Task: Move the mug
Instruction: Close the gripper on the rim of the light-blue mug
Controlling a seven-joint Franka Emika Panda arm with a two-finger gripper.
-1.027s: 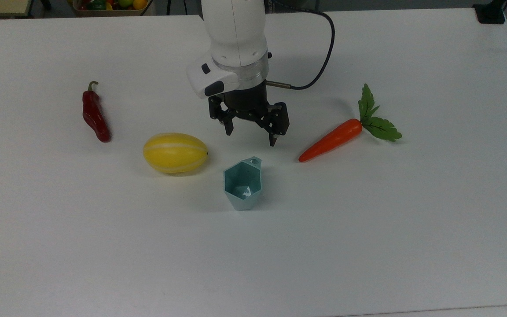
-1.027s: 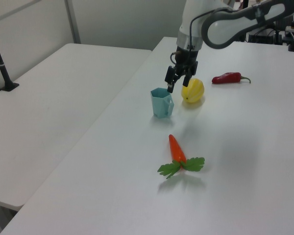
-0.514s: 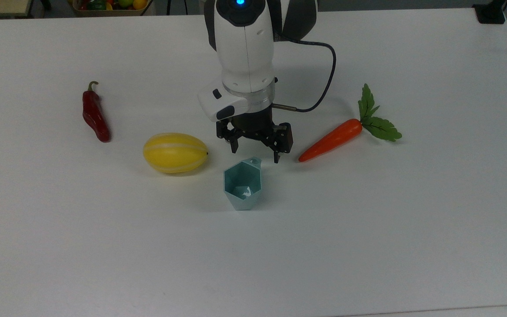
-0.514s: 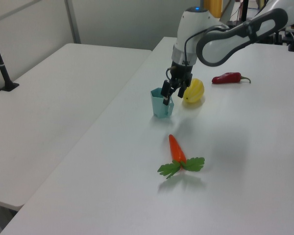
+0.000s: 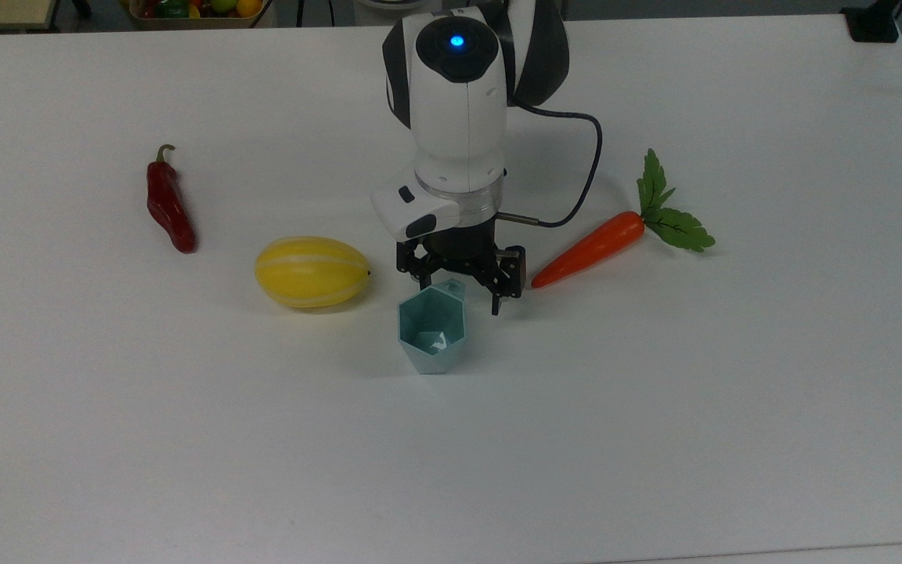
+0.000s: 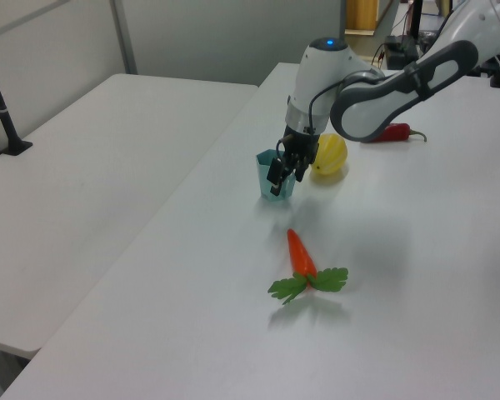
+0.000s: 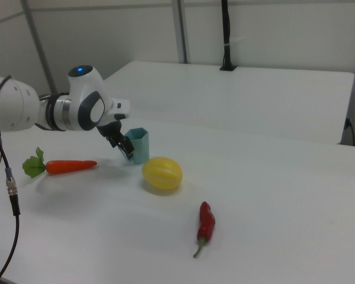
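While our gripper [image 5: 463, 291] hangs spread wide and empty at the handle side of the mug [image 5: 431, 329], we judge it best to lower squarely so one finger slips inside the rim before closing. We see a pale teal faceted mug, upright mid-table [image 5: 733, 439], well clear of every edge.

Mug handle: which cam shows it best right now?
Top view. The small loop on the mug shows at the rim's far edge, between the open gripper fingers. In the left view the gripper covers that side of the mug; in the right view I can't make out the handle.
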